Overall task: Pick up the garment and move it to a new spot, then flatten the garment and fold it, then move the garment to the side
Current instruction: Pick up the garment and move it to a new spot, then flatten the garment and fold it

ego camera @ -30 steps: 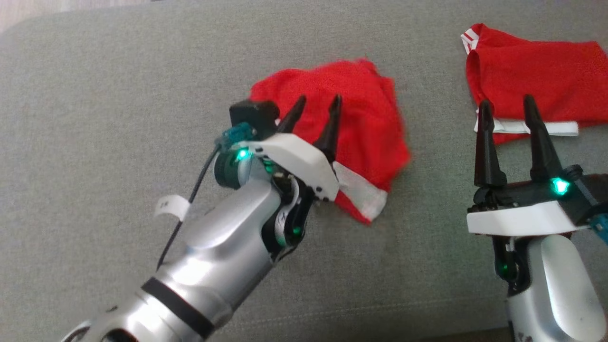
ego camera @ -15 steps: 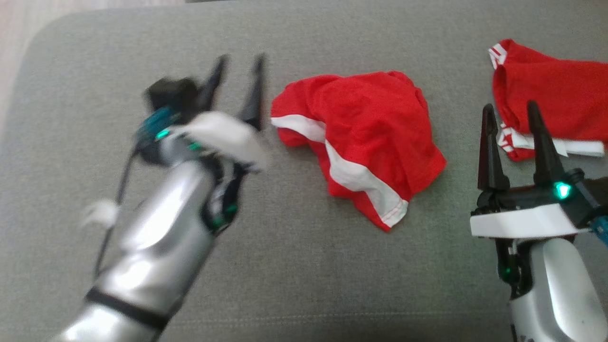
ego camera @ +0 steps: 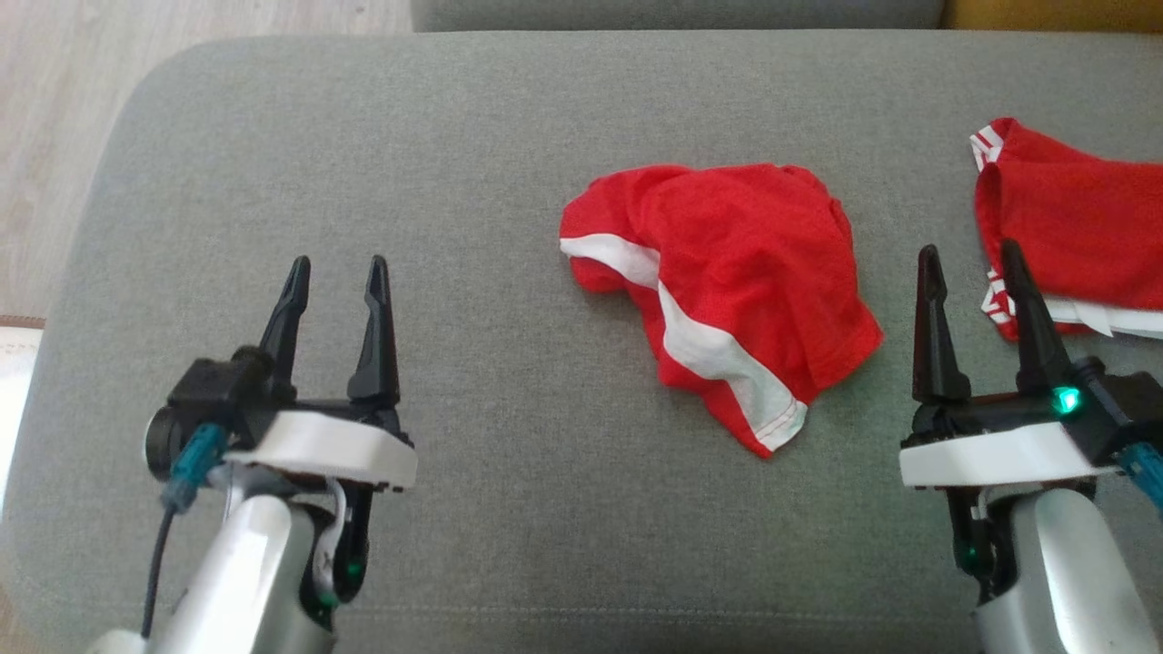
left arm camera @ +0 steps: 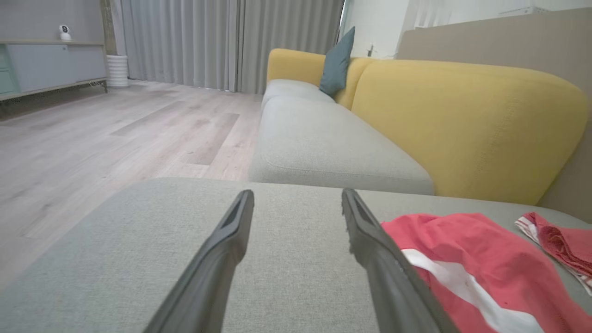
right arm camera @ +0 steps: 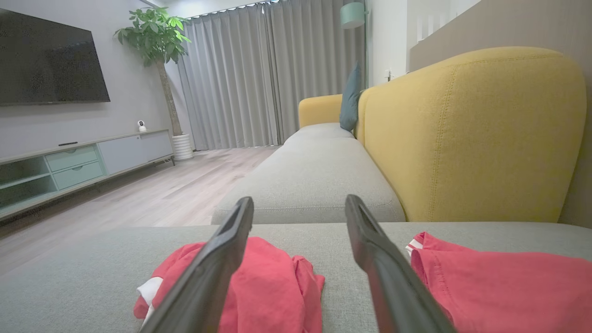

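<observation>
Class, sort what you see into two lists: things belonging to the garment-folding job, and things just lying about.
Job: crumpled red garment, left gripper, right gripper, grey cushion.
Lying about: second red garment, teal pillow, potted plant.

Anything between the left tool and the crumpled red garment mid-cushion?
Nothing visible: bare grey cushion separates the open left tool from the crumpled garment. The other red garment lies far right, out of that path.
</observation>
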Controlling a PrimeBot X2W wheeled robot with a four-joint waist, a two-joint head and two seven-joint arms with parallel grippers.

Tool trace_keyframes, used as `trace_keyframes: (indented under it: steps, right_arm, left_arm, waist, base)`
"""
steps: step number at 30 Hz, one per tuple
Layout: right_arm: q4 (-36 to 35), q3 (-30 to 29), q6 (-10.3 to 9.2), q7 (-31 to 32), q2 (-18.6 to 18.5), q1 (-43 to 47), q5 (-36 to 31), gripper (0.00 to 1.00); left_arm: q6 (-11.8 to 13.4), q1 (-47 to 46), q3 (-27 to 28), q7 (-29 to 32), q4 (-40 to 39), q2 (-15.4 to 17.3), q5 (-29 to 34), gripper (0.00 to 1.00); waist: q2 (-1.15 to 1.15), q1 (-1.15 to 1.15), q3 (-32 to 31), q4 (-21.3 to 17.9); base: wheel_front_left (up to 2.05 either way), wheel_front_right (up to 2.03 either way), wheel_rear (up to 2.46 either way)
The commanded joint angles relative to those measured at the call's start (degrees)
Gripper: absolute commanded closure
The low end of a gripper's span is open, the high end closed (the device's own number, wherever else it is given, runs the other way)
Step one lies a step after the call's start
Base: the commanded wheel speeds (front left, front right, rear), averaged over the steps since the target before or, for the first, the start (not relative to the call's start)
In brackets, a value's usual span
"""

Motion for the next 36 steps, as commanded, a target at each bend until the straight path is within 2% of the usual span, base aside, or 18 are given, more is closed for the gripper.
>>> trace_keyframes:
  steps: [1,6,11,17,28,36]
  right_arm:
    - [-1.43,1.32,0.37,-0.61,-0.15,-0.16,-0.55,0.0]
    - [-0.84,1.92,0.37,-0.61,-0.15,0.5,-0.75,0.0]
    - [0.16,3.4,0.37,0.33,-0.15,1.77,-0.61,0.0]
    - [3.61,7.61,0.37,5.7,-0.15,4.01,2.96,0.0]
    - [8.51,11.6,0.37,13.54,-0.15,4.02,8.78,0.0]
    - [10.63,12.59,0.37,16.86,-0.15,3.4,10.86,0.0]
  left_arm:
    - [-1.0,-1.27,3.48,-0.68,-3.08,-0.46,1.81,0.0]
    - [-4.08,1.02,6.77,-0.69,-3.33,-3.85,4.41,0.0]
    - [-6.37,1.79,9.86,-0.69,-2.74,-5.73,6.03,0.0]
    - [-8.83,2.01,12.18,-0.69,-1.54,-7.22,7.64,0.0]
    - [-10.43,1.35,12.51,-0.69,0.42,-7.84,8.44,0.0]
    - [-10.38,0.85,12.32,-0.69,0.54,-7.89,7.96,0.0]
  waist:
    - [0.0,0.0,-0.31,0.25]
    - [0.0,0.0,-0.76,0.32]
    - [0.0,0.0,-0.56,-0.35]
    - [0.0,0.0,0.28,-0.99]
    - [0.0,0.0,1.78,0.07]
    - [0.0,0.0,2.48,0.85]
  base:
    - [0.0,0.0,0.0]
    - [0.0,0.0,0.0]
    - [0.0,0.0,0.0]
    - [0.0,0.0,0.0]
    - [0.0,0.0,0.0]
    - [0.0,0.0,0.0]
